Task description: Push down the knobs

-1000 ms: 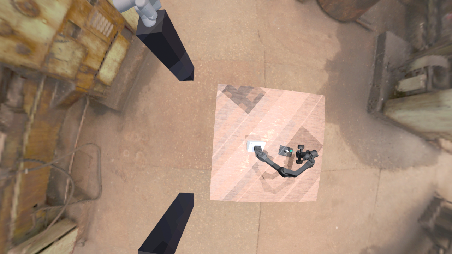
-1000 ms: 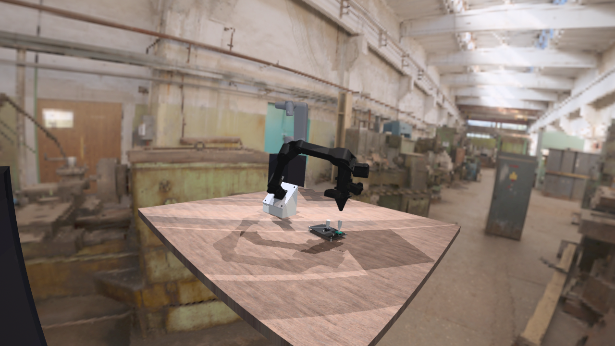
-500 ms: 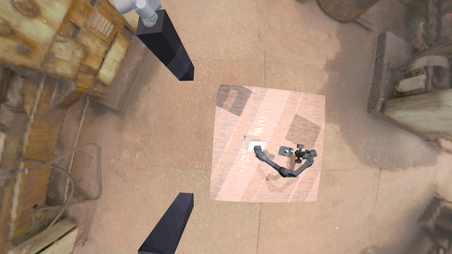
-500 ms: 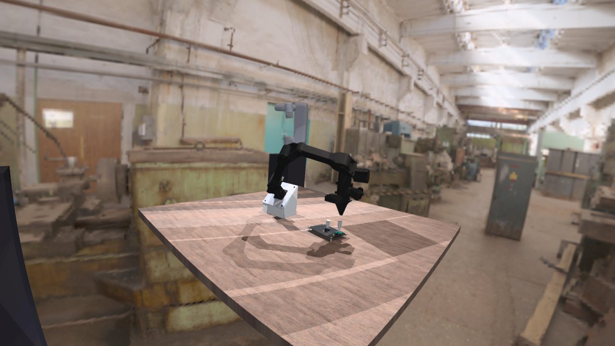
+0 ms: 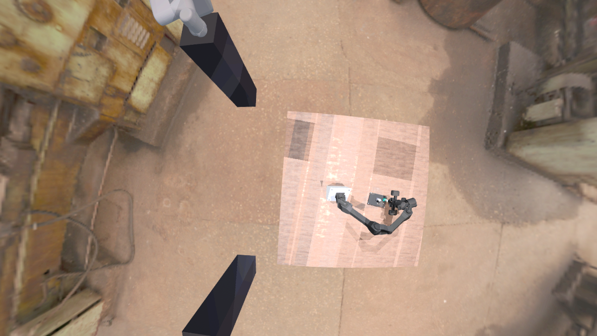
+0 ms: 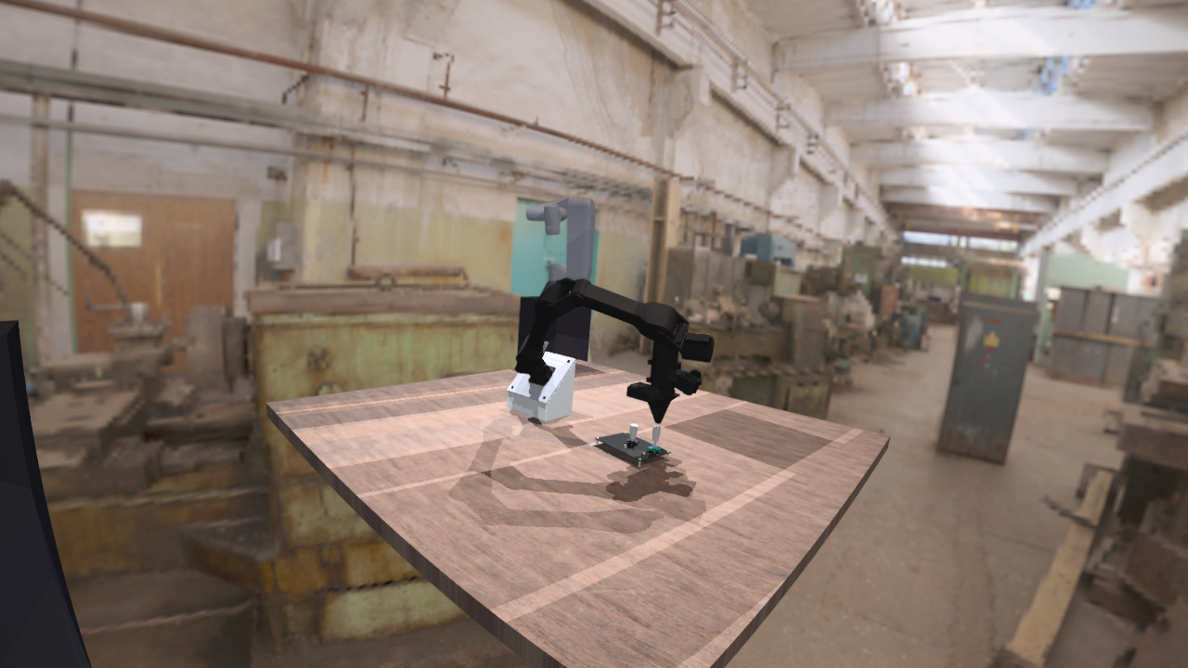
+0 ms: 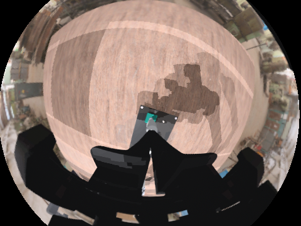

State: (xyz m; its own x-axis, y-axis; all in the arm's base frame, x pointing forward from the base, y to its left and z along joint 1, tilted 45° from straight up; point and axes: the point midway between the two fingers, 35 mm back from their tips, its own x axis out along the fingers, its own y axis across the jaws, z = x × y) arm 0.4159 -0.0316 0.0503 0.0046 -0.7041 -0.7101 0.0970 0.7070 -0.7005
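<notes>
The dark circuit board (image 5: 371,203) (image 6: 616,447) (image 7: 137,135) stands on short legs on the table. A pale knob (image 6: 656,434) (image 7: 152,125) stands upright over the teal potentiometer (image 6: 653,449) (image 7: 150,117). The other pale knob (image 5: 378,199) (image 6: 633,430) stands over the dark potentiometer (image 6: 631,443); my fingers hide it in the wrist view. My gripper (image 6: 657,419) (image 7: 150,132) is shut, with nothing between its fingers. It points down, its tips at or just above the top of the knob over the teal potentiometer. I cannot tell whether they touch, or how far down either knob sits.
The white arm base (image 5: 332,192) (image 6: 554,397) stands on the table (image 5: 321,250) (image 6: 531,532), beyond the board in the exterior view. The other knob stands close beside the one under my fingertips. The arm casts a shadow across the table.
</notes>
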